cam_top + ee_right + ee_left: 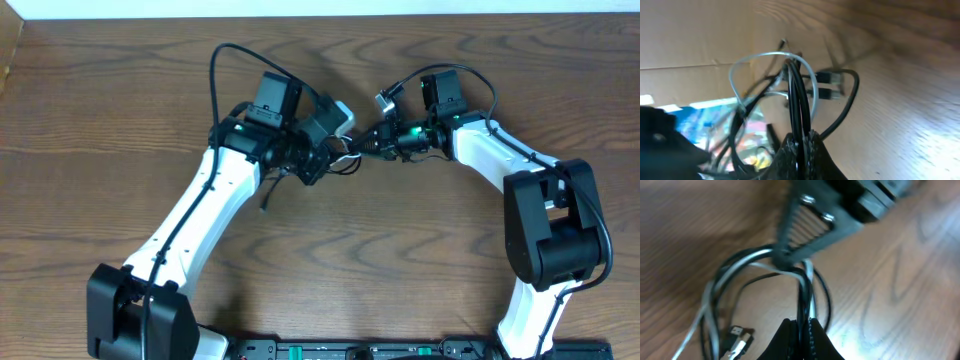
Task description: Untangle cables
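From overhead the cables are too tiny and bunched to sort strand from strand. Left wrist view's smeared, so the plug ends are just blobs, and loops run off the bottom edge in both wrist views.

You have a brown wood-grain table filling the overhead frame, with a white strip along its top edge. In the upper left of the right wrist view there's a tan cardboard panel.

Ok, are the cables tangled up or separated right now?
Tangled. The white cable and black cables loop through each other in one bunch, with the left fingers and right fingers both shut on it.
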`<action>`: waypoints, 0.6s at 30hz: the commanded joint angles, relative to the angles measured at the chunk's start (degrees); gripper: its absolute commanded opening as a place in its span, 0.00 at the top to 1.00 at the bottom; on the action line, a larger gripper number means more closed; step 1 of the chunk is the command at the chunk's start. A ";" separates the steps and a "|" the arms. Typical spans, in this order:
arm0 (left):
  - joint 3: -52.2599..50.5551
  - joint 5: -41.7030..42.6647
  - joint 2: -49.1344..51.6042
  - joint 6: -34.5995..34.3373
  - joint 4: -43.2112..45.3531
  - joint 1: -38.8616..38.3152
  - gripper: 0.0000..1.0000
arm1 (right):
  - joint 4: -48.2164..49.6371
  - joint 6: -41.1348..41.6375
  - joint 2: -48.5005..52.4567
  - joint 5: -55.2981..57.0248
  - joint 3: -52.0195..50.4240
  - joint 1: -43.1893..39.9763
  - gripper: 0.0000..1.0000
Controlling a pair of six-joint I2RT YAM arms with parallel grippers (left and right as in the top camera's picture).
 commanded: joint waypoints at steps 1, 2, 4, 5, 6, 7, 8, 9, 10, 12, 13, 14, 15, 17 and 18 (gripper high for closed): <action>0.04 -2.12 -0.96 -9.20 1.99 3.06 0.93 | -1.01 -5.16 -1.27 5.84 0.04 -0.24 0.99; 0.04 -2.16 -0.96 -11.69 2.80 3.82 0.93 | -1.16 -5.16 -1.27 6.45 0.04 -0.24 0.99; 0.04 -2.16 -0.96 -16.35 4.26 5.53 0.92 | -1.60 -5.16 -1.27 7.98 0.04 -0.13 0.99; 0.04 -2.16 -0.96 -18.51 4.85 6.40 0.93 | -1.97 -5.16 -1.27 8.90 0.04 -0.09 0.99; 0.04 -2.19 -0.96 -21.55 5.44 7.54 0.92 | -2.51 -5.16 -1.27 10.01 0.04 -0.09 0.99; 0.04 -2.56 -0.96 -23.91 5.68 8.39 0.93 | -2.99 -5.18 -1.27 10.88 0.04 -0.09 0.99; 0.04 -3.67 -0.96 -26.47 5.68 9.22 0.93 | -3.41 -5.27 -1.27 11.72 0.04 -0.09 0.99; 0.04 -5.64 -0.96 -29.66 5.57 10.29 0.93 | -4.17 -6.19 -1.27 13.25 0.04 -0.09 0.99; 0.04 -7.17 -0.96 -31.95 5.31 11.13 0.93 | -4.70 -6.69 -1.27 14.38 0.04 -0.09 0.99; 0.04 -9.40 -0.96 -35.41 4.81 12.59 0.92 | -5.97 -7.32 -1.27 17.31 0.04 -0.09 0.99; 0.04 -9.84 -0.96 -36.98 4.48 13.55 0.93 | -6.64 -7.37 -1.25 19.23 0.04 -0.09 0.99; 0.04 -9.81 -0.96 -38.05 4.26 14.38 0.92 | -7.34 -7.54 -1.27 21.11 0.04 -0.09 0.99; 0.04 -9.81 -0.96 -39.34 4.00 15.39 0.93 | -8.07 -7.76 -1.27 23.28 0.04 -0.09 0.99; 0.04 -9.84 -0.96 -41.33 3.34 17.07 0.93 | -9.38 -8.57 -1.27 27.85 0.04 -0.13 0.99; 0.04 -9.81 -0.96 -42.23 3.04 18.08 0.93 | -9.77 -8.61 -1.27 29.62 0.04 -0.13 0.99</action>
